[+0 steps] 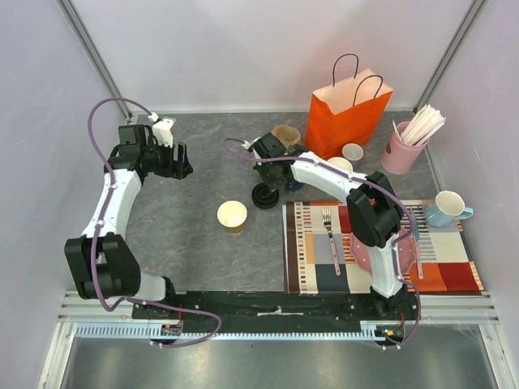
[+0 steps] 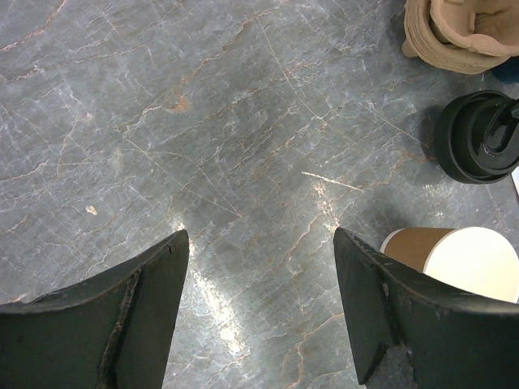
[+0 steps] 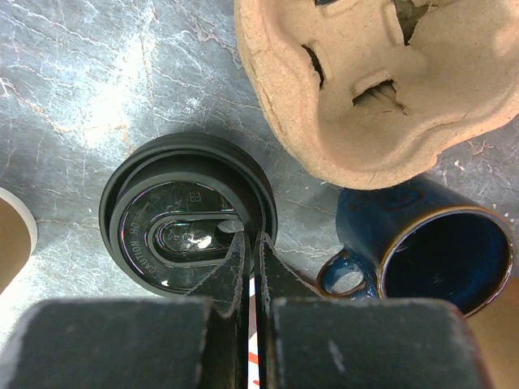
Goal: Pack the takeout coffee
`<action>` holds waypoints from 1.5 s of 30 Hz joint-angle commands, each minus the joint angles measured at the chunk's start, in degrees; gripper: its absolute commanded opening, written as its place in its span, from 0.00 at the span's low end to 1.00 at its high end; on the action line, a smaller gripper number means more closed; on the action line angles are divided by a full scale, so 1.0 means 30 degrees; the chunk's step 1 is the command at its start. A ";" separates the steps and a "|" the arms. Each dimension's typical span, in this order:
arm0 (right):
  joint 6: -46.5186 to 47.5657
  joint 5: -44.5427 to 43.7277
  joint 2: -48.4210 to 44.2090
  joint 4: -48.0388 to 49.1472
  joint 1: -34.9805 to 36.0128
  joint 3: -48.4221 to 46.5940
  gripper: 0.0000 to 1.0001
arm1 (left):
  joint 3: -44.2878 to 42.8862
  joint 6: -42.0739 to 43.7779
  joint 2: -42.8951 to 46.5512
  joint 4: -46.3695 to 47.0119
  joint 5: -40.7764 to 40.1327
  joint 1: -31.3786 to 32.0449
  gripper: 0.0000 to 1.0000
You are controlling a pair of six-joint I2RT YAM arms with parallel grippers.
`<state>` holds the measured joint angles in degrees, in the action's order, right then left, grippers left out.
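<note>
No lidded takeout coffee shows. A lidless brown paper cup [image 1: 232, 215] [image 2: 470, 259] stands upright mid-table. Right of it a black plastic lid [image 1: 265, 195] [image 3: 186, 223] [image 2: 474, 138] lies on the grey stone table [image 1: 195, 235]. My right gripper [image 1: 268, 183] [image 3: 253, 237] hovers above the lid's right rim, fingers pinched together on nothing. My left gripper [image 1: 182, 162] [image 2: 261, 235] hovers open over bare table at the far left, with the cup just beyond its right finger [image 2: 381, 308] and nothing between the jaws.
A pulp cup carrier [image 1: 285, 134] [image 3: 381, 81] and a dark blue mug [image 3: 438, 259] sit close by the lid. Behind stand an orange paper bag [image 1: 345, 117], small white cups [image 1: 352, 151] and a pink holder [image 1: 401, 150]. A striped placemat [image 1: 454, 267] holds a fork [image 1: 329, 231]; a pale blue mug [image 1: 448, 208] stands on its far right corner.
</note>
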<state>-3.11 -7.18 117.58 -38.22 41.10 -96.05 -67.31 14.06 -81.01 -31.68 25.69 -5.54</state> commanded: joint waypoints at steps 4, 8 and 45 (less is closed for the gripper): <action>0.0775 0.1658 -0.0960 0.0989 0.0098 0.0200 0.00 | -0.0005 0.0498 -0.0124 -0.0016 0.0927 0.0001 0.78; 0.0804 0.1574 -0.0963 0.1401 0.0098 0.0522 0.04 | -0.0035 0.0381 -0.0213 -0.0074 0.1133 0.0001 0.78; 0.0892 0.0196 0.0915 0.0610 0.0157 -0.0327 0.09 | -0.0093 0.0585 -0.0183 -0.0221 0.1133 0.0001 0.78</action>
<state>-0.51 -5.48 121.10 -36.29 41.41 -94.54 -67.31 14.06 -81.41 -31.86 27.57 -5.54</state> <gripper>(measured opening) 0.116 0.784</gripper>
